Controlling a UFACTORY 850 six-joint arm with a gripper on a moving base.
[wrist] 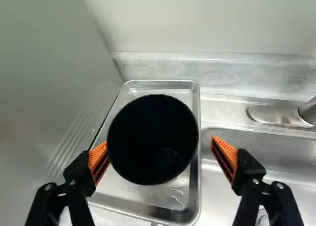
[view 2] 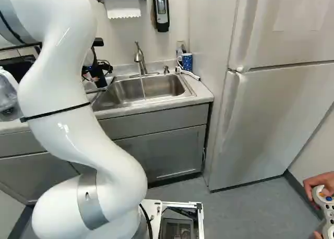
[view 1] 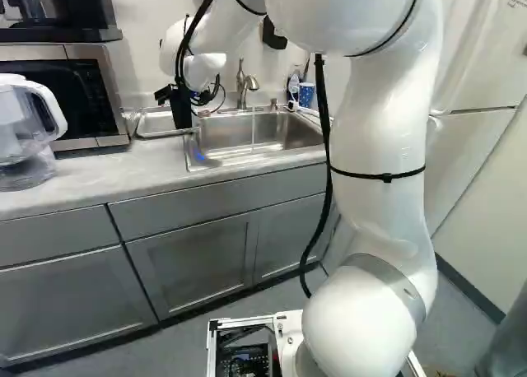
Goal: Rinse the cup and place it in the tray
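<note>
Cup (wrist: 153,159): blk, round mouth, smooth rim, seen from above over the tray (wrist: 123,194); looks set down in it, btwn center and backsplash-side edge, close to the sink-side edge. Base hidden under the rim, so contact w/ tray can't be confirmed. Interior near-blk, faint glint only; depth n/a. Gripper (view 1: 179,105) wide, a finger either side of cup, gap on the sink side; other orange pad (wrist: 98,159) right at the rim, touch unclear. Pads ribbed, fingers matte blk. Tray: shiny metal, rect., rounded corners, raised lip, wet streaks nr the sink-side edge; part of the floor blocked by cup. Sink (view 1: 218,138): brushed steel, cut off in wrist view. Faucet (view 2: 139,56): curved metal, thin pale line below it, prob. water. Grey panel (wrist: 44,88) w/ ridges alongside tray, partly cut off. Left base view: cup/gripper merge into one dark shape, hard to separate.
</note>
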